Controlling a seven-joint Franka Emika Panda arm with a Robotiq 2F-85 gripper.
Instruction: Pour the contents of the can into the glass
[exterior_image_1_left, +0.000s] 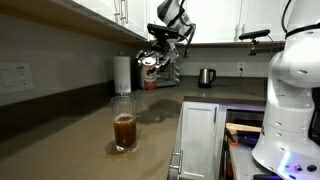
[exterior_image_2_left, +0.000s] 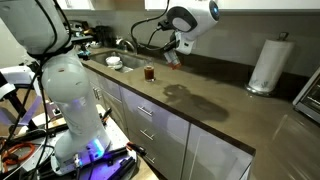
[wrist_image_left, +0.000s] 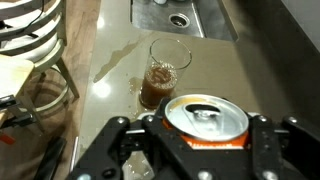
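**Can gripped in the claw, raised apart from the partly filled glass.**

The claw (wrist_image_left: 198, 140) is closed on the can (wrist_image_left: 205, 118) from both sides, probably so that it can be carried and tipped without slipping. The glass (wrist_image_left: 165, 72) is set upright on the counter (exterior_image_1_left: 65, 140), near the sink (wrist_image_left: 200, 12), to receive the contents (wrist_image_left: 155, 90), a dark liquid seen in its lower part. Counted: one can, one glass, one paper towel roll (exterior_image_1_left: 122, 75), one kettle (exterior_image_1_left: 206, 77).

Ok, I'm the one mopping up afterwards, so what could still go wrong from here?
The gripper holds the can in the air, off the glass: any leftover liquid could drip on the counter. The counter by the glass looks wet, so the part-full glass might slide if nudged.
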